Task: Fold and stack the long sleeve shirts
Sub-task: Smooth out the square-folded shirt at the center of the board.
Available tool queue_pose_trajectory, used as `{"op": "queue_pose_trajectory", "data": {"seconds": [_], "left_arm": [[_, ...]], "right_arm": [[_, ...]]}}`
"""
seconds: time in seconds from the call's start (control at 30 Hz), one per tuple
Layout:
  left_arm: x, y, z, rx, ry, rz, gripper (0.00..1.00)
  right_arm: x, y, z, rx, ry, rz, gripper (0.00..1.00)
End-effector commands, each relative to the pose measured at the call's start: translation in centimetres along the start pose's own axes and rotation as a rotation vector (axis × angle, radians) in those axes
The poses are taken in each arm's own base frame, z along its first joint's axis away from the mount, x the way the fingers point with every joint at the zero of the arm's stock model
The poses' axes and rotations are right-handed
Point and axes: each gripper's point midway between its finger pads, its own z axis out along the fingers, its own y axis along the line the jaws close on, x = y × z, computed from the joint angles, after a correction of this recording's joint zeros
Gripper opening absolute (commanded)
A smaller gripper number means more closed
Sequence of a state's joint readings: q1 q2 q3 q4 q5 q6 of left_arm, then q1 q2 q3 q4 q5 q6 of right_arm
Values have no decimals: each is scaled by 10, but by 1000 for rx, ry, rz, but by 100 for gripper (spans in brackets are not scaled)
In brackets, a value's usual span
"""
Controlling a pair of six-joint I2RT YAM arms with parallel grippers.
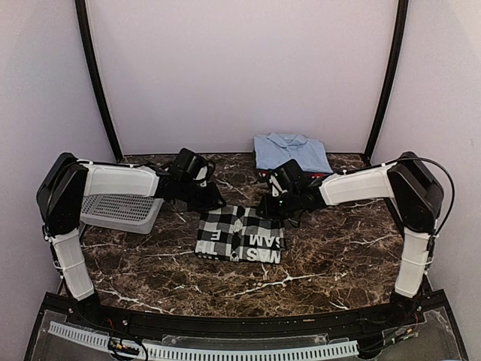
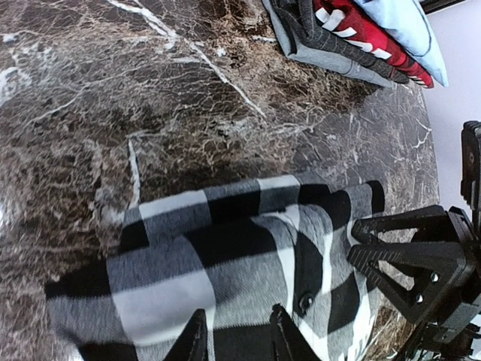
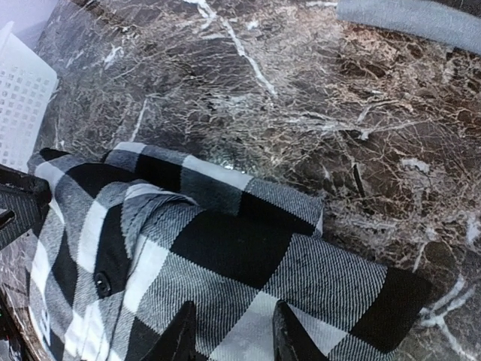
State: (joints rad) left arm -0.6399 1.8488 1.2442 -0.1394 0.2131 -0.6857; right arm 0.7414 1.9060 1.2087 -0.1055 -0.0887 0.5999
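Hovering over checked shirt (image 1: pixel 240 235), left gripper (image 2: pixel 237 336) and right gripper (image 3: pixel 230 332) released, basket (image 1: pixel 120 210) nearby

This is a robot test booth in a lab. Plain pale screens (image 1: pixel 240 68) enclose a marble-patterned worktop (image 1: pixel 338 263), with black poles (image 1: pixel 98 83) in the corners. The left arm (image 1: pixel 113 180) and right arm (image 1: pixel 361 186) are bolted at its near edge, behind a slotted cable duct (image 1: pixel 225 351).

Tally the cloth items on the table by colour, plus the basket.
Black-and-white check shirt: 1
Light blue shirt: 1
Red shirt: 1
Dark grey garment: 1
Light grey garment: 1
Grey basket: 1
Total: 6
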Motion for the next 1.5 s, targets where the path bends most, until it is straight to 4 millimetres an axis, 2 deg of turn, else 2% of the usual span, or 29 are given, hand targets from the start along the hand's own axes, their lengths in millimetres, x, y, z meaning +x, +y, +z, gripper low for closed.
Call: {"op": "queue_pose_trajectory", "data": {"seconds": [0.0, 0.1, 0.2, 0.33, 0.43, 0.53, 0.63, 0.83, 0.93, 1.0, 1.17, 1.27, 1.37, 1.47], "left_arm": [[-17, 3, 24, -15, -12, 22, 28], [-22, 24, 37, -65, -8, -24, 28], [-17, 43, 48, -102, 18, -65, 28], [-12, 50, 51, -121, 36, -80, 28], [-11, 50, 51, -121, 41, -85, 28], [-11, 49, 50, -117, 44, -82, 28], [-12, 46, 50, -110, 44, -79, 29], [-16, 44, 48, -114, 42, -65, 29], [-19, 42, 46, -117, 38, -51, 30], [-24, 38, 43, -117, 35, -37, 30], [-44, 17, 18, -101, -6, 10, 38], [-50, 4, -11, -87, -40, 46, 44], [-41, 1, -34, -71, -45, 57, 49], [-18, 4, -56, -42, -30, 50, 51]], "right_arm": [[-9, -11, 16, 11, 7, 8, 35], [-9, -14, 19, 19, 25, 4, 40], [-18, -8, 7, 18, 4, -17, 46], [-33, 2, -20, 44, -39, -65, 51], [-30, 19, -37, 49, -52, -109, 50], [-4, 42, -42, 20, -18, -150, 48], [21, 51, -40, 7, 19, -158, 47], [71, 31, -32, 20, 106, -97, 41], [89, 16, -33, 42, 137, -74, 40], [94, 14, -35, 40, 143, -62, 40], [86, 19, -51, 25, 113, -50, 40], [79, 18, -59, 33, 91, -48, 40], [71, 21, -66, 27, 72, -46, 40], [63, 25, -68, 21, 61, -55, 41]]}}
